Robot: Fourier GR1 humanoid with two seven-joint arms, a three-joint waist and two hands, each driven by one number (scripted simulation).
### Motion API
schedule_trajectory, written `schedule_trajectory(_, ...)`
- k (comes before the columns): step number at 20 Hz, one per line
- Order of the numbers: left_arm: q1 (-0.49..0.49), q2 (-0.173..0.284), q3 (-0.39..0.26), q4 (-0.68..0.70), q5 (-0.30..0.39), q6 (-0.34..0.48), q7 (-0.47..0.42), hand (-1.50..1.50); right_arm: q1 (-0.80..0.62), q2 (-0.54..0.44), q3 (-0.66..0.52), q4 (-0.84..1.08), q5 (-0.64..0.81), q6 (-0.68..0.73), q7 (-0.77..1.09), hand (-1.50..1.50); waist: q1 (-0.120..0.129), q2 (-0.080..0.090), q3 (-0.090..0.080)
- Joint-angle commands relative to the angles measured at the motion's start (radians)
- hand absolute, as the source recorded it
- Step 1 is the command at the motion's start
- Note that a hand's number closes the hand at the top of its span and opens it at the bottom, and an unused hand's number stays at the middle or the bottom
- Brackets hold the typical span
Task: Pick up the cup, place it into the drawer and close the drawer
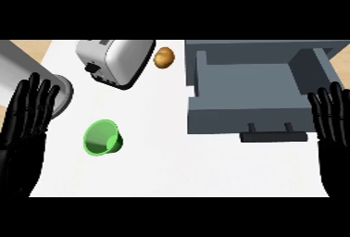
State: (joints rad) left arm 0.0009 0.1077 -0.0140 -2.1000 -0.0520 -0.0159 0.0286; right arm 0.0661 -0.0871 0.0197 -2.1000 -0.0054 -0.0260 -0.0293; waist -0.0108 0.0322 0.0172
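A green cup (103, 137) stands upright on the white counter (178, 171), its mouth facing up. The grey drawer (249, 88) stands pulled open at the upper right, hollow inside, with a dark handle (272, 136) at its front. My left hand (24, 127) rests at the left edge, fingers straight and pointing up, a short way left of the cup. My right hand (334, 125) rests at the right edge beside the drawer's front corner, fingers straight as well. Neither hand touches anything.
A silver toaster (113, 60) sits tilted at the back, above the cup. A brown potato-like lump (163, 57) lies between the toaster and the drawer. A grey cylinder (34, 76) stands at the far left behind my left hand.
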Motion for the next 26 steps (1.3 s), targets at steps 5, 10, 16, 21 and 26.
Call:
schedule_trajectory(5,0.029,0.063,-0.075,-0.004,0.28,-0.282,-0.047,-1.5,-0.075,-0.028,-0.068,-0.008,-0.042,0.002,0.029,-1.5,0.012,-0.032,-0.019)
schedule_trajectory(10,0.071,0.074,-0.001,0.092,0.556,-0.36,0.055,-1.5,-0.064,-0.079,-0.023,0.051,0.015,0.06,0.052,-1.5,0.013,-0.03,-0.018)
schedule_trajectory(16,0.106,0.114,0.091,0.243,0.632,-0.495,-0.003,-1.5,-0.089,-0.068,-0.023,0.05,0.026,0.071,0.061,-1.5,0.012,-0.032,-0.018)
schedule_trajectory(21,0.08,0.085,0.116,0.374,0.499,-0.498,-0.069,-1.5,-0.062,-0.053,-0.032,0.056,0.022,0.086,0.035,-1.5,0.009,-0.032,-0.018)
schedule_trajectory(26,0.054,0.104,0.181,0.536,0.372,-0.505,-0.201,-1.5,-0.133,-0.084,-0.078,0.106,0.0,0.111,0.039,-1.5,0.01,-0.031,-0.018)
